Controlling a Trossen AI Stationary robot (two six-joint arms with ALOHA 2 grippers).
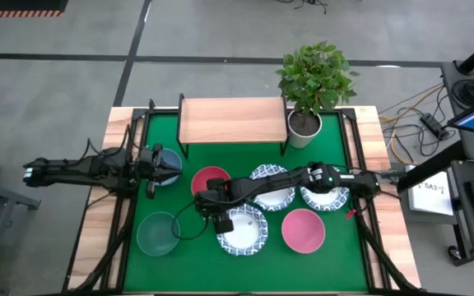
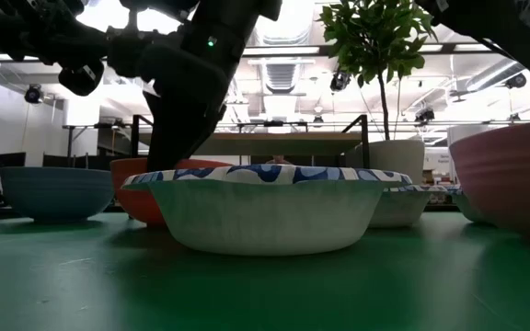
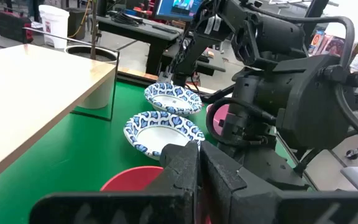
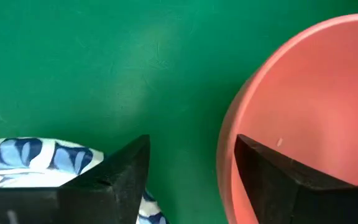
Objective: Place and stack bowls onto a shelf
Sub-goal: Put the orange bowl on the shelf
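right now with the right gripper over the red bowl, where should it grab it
Best on the rim, from straight above. The red bowl sits upright and open on the green table, so its thin wall is the only part the fingers can straddle. The right gripper is open, one finger inside the rim, one outside. The left gripper waits beside it.

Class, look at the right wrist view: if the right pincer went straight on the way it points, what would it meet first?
Probably the red bowl's rim: its near wall stands in the gap between the open fingers, with a patterned bowl off to the left.
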